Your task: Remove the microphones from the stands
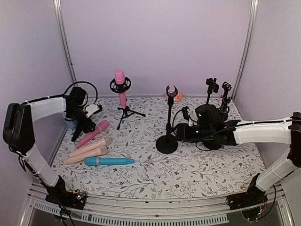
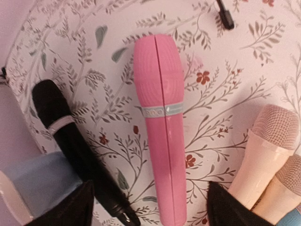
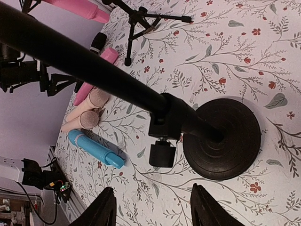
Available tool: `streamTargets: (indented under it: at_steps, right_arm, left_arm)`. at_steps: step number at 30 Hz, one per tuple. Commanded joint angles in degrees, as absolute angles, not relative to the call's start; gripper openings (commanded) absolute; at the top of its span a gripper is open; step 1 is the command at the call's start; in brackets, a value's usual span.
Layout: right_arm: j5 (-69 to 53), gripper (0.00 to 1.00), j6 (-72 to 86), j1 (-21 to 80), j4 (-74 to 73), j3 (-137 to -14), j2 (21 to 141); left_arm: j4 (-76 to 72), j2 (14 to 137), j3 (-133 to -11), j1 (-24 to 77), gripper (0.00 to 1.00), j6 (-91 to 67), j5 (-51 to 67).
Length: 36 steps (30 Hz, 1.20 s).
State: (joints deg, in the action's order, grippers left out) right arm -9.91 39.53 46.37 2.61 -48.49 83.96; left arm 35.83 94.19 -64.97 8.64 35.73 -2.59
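Lettering [image 2: 156, 112] on pink microphone [image 2: 162, 155], illegible

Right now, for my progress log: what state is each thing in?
Pink stand-mounted microphone: upright, still in black tripod stand.
Black round-base stand: clip empty.
Pink grey-banded microphone: lying flat on floral table.
Left claw: open, empty.
Right claw: open, empty.

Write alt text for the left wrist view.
A pink microphone lies flat on the floral tablecloth, between the open fingers of the left hand and touched by neither. A black microphone lies to its left, and two beige microphone heads show at the right edge.
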Motion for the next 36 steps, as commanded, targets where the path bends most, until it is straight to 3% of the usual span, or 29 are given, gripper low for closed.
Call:
streamTargets:
  at_steps: [1, 8, 14, 18, 22, 31, 36]
  right_arm:
    - [-11.0, 0.55, 38.1, 45.8, 5.7, -51.7, 86.0]
    - [-11.2, 0.5, 37.4, 45.7, 6.3, -54.7, 90.0]
    - [-10.1, 0.46, 37.0, 44.9, 6.2, -54.5, 90.6]
    - [-9.6, 0.38, 36.5, 44.8, 6.4, -54.9, 91.2]
    - [-9.8, 0.26, 36.3, 44.7, 6.4, -55.6, 92.3]
    - [-8.1, 0.2, 35.7, 44.7, 5.3, -55.6, 92.5]
    - [-5.7, 0.06, 34.7, 44.7, 3.9, -55.7, 92.1]
  left_arm:
    - [40.2, 89.2, -70.9, 10.0, 0.99, 32.8, 1.4]
    - [40.7, 84.0, -75.1, 10.1, 0.99, 31.8, 0.1]
    - [30.6, 75.8, -71.5, 8.9, 0.99, 31.2, -7.9]
    - [26.0, 71.0, -68.1, 8.3, 0.99, 30.6, -7.1]
    - [28.6, 71.2, -67.3, 8.4, 0.99, 29.6, -3.5]
    - [34.8, 75.4, -67.7, 10.0, 0.99, 29.8, 1.5]
    - [34.7, 75.5, -66.8, 11.2, 0.99, 29.8, 2.0]
